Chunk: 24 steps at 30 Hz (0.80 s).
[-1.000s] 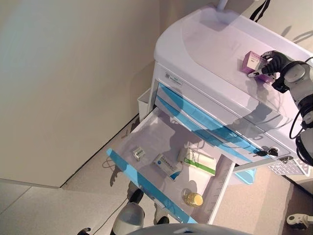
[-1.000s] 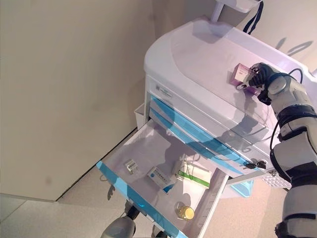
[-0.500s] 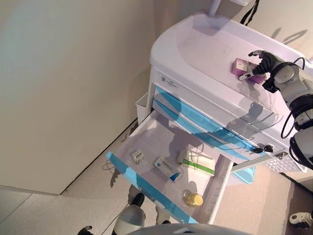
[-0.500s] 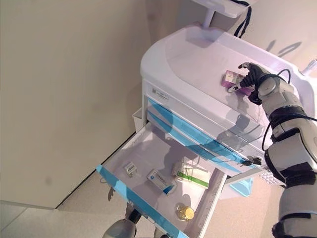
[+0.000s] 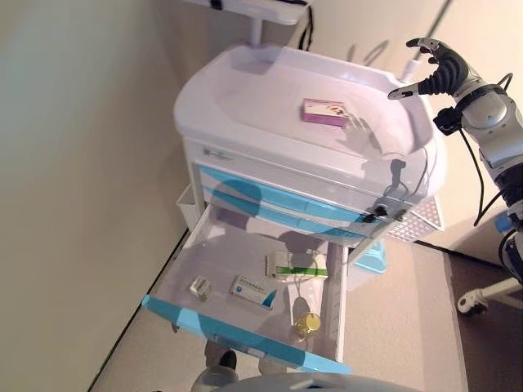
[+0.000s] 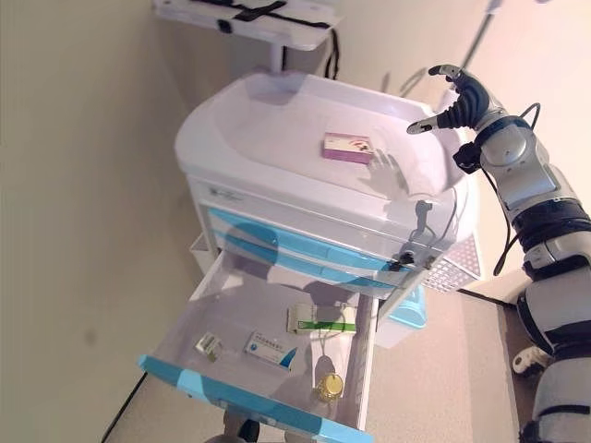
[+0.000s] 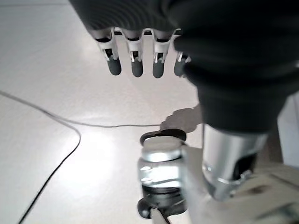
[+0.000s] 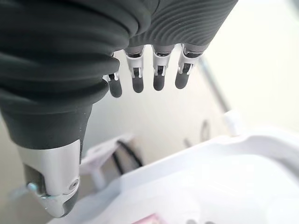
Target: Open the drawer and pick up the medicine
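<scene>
A purple medicine box (image 5: 325, 111) lies flat on the white cart top (image 5: 253, 90). My right hand (image 5: 440, 72) hangs open and empty in the air, up and to the right of the box, past the cart's right edge. Its wrist view shows relaxed fingers (image 8: 145, 77) over the cart top, with nothing held. The cart's lower drawer (image 5: 245, 318) is pulled out. It holds a green-and-white box (image 5: 296, 265), a blue-and-white box (image 5: 252, 289), a small box (image 5: 199, 287) and a yellow-capped bottle (image 5: 307, 323). My left hand (image 7: 135, 60) hangs open low over the floor, empty.
A wall runs close along the cart's left side. Shut blue-fronted drawers (image 5: 270, 204) sit above the open one, with a key (image 5: 377, 211) at their right end. A white mesh basket (image 5: 417, 220) hangs on the cart's right side. A shelf on a pole (image 5: 253, 8) stands behind.
My right hand has let go of the purple box, left it on the cart top and lifted up and to the right. The camera has shifted too.
</scene>
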Tool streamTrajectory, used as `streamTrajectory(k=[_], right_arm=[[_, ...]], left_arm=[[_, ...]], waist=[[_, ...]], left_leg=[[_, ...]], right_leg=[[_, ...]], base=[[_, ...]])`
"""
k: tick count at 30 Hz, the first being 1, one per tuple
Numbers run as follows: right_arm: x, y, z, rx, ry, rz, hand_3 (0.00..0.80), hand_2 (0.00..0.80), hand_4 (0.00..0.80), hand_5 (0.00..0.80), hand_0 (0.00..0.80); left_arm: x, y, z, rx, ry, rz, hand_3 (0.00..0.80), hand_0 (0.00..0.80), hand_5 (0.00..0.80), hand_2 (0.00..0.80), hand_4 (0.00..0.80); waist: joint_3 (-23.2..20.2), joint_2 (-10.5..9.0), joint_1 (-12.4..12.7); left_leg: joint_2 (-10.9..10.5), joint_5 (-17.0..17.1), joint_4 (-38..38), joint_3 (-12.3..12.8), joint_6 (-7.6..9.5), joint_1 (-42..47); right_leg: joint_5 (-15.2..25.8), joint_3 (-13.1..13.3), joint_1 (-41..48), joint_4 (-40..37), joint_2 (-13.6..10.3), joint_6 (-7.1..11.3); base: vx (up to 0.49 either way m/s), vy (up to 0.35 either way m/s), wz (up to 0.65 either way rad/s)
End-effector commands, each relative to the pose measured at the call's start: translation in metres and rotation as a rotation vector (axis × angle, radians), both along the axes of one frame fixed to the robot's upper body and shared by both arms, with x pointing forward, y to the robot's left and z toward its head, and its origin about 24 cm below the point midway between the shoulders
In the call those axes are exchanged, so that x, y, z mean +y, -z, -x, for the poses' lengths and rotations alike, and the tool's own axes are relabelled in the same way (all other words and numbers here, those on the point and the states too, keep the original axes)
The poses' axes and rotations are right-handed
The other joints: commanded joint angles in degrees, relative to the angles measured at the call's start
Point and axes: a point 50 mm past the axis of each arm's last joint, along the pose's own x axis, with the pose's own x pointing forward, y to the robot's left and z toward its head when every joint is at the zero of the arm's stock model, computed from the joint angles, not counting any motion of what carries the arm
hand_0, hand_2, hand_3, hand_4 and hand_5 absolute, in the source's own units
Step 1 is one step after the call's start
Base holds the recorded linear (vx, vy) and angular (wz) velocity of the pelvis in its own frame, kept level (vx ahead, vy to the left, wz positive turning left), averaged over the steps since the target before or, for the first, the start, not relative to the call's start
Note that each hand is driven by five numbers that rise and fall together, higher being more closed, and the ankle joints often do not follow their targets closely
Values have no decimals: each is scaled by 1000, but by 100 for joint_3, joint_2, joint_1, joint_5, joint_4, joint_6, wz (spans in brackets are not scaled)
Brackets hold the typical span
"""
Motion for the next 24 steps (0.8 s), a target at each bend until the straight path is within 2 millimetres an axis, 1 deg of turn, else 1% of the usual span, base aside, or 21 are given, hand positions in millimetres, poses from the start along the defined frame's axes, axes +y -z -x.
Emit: streamTrajectory(k=[1,4,5,6,7,8,9,10,11,12,13,15,16,17,19,20,21,22,23,24], right_arm=[[-15,-36,19,-111,-42,-40,0,0,0,0,0],[-14,-26,26,-39,-112,-49,0,0,0,0,0],[-17,-16,32,26,-165,-97,0,0,0,0,0],[-18,-16,32,26,-164,-98,0,0,0,0,0],[-24,-6,40,77,-205,-155,0,0,0,0,0],[-24,-5,40,77,-204,-156,0,0,0,0,0],[-27,0,44,103,-222,-181,0,0,0,0,0],[-29,11,46,162,-241,-216,0,0,0,0,0],[-24,26,56,266,-330,-242,0,0,0,0,0],[-25,27,56,266,-329,-243,0,0,0,0,0],[-31,36,60,297,-326,-290,0,0,0,0,0],[-33,51,67,358,-358,-354,0,0,0,0,0],[-33,52,71,364,-370,-349,0,0,0,0,0],[-39,65,76,411,-357,-406,0,0,0,0,0],[-38,66,80,433,-371,-387,0,0,0,0,0],[-45,81,85,492,-356,-456,0,0,0,0,0],[-46,82,87,491,-353,-458,0,0,0,0,0],[-48,88,90,518,-348,-475,0,0,0,0,0],[-58,104,101,559,-319,-549,0,0,0,0,0],[-58,104,103,559,-317,-551,0,0,0,0,0]], left_arm=[[6,-1,6,16,-23,-13,0,0,0,0,0],[3,0,8,20,-18,4,0,0,0,0,0],[0,1,10,24,-17,18,0,0,0,0,0],[1,0,10,24,-16,18,0,0,0,0,0],[-2,1,13,33,-11,37,0,0,0,0,0],[-2,1,13,33,-9,35,0,0,0,0,0],[-3,2,15,38,-7,46,0,0,0,0,0],[-5,2,15,41,2,55,0,0,0,0,0],[-8,3,16,47,12,74,0,0,0,0,0],[-7,3,16,47,14,73,0,0,0,0,0],[-10,3,18,52,19,83,0,0,0,0,0],[-13,4,18,54,29,98,0,0,0,0,0],[-14,4,17,56,28,106,0,0,0,0,0],[-16,5,16,56,32,114,0,0,0,0,0],[-16,5,16,59,36,116,0,0,0,0,0],[-19,6,15,58,39,129,0,0,0,0,0],[-19,6,15,58,43,128,0,0,0,0,0],[-19,6,14,61,44,128,0,0,0,0,0],[-19,6,14,58,41,129,0,0,0,0,0],[-18,5,13,59,44,128,0,0,0,0,0]], waist=[[-99,-114,-35],[-157,-86,-185],[-186,-71,-256],[-186,-75,-246],[-226,-47,-336],[-226,-53,-324],[-245,-42,-354],[-256,-26,-392],[-292,-3,-471],[-292,-9,-458],[-316,2,-480],[-345,29,-536],[-358,41,-564],[-378,60,-595],[-384,66,-622],[-396,85,-677],[-395,75,-654],[-397,75,-669],[-407,76,-722],[-406,71,-704]], left_leg=[[-155,-515,295,63,91,107],[-125,-529,267,218,83,156],[-103,-544,263,308,80,184],[-102,-545,262,312,80,186],[-86,-567,264,404,81,217],[-85,-569,263,408,80,219],[-82,-582,268,450,82,230],[-78,-596,278,488,84,240],[-61,-622,278,576,84,270],[-60,-623,278,580,84,272],[-54,-637,278,607,84,289],[-53,-651,279,660,89,309],[-47,-658,273,697,86,320],[-41,-667,265,733,86,331],[-40,-667,253,767,81,338],[-40,-672,246,785,82,343],[-40,-674,245,786,82,346],[-40,-675,236,793,80,351],[-41,-681,231,799,81,356],[-41,-682,231,801,81,357]], right_leg=[[248,69,-148,247,-107,468],[304,200,-183,188,-91,477],[336,273,-184,154,-84,481],[337,277,-184,153,-83,481],[373,376,-193,120,-65,487],[374,380,-193,120,-64,487],[382,416,-203,113,-58,490],[392,469,-217,121,-52,493],[396,566,-239,125,-36,496],[396,569,-239,126,-35,495],[394,589,-230,122,-30,496],[407,644,-233,115,-20,499],[411,677,-241,116,-12,505],[416,721,-253,95,-4,505],[425,743,-266,93,-1,509],[430,762,-277,84,5,510],[429,764,-275,84,6,510],[426,777,-277,81,15,512],[416,778,-276,86,13,510],[416,779,-276,86,13,510]], base=[[-28,8,-31],[-28,10,-32],[-14,6,-38],[-18,2,-35],[-8,-2,-23],[-5,4,-20],[8,7,-22],[14,10,-24],[11,5,-32],[24,4,-27],[26,6,-27],[25,6,-24],[22,5,-26],[16,6,-22],[21,3,-11],[24,1,-17],[22,-2,-16],[28,0,-14],[27,0,-7],[30,0,1]])
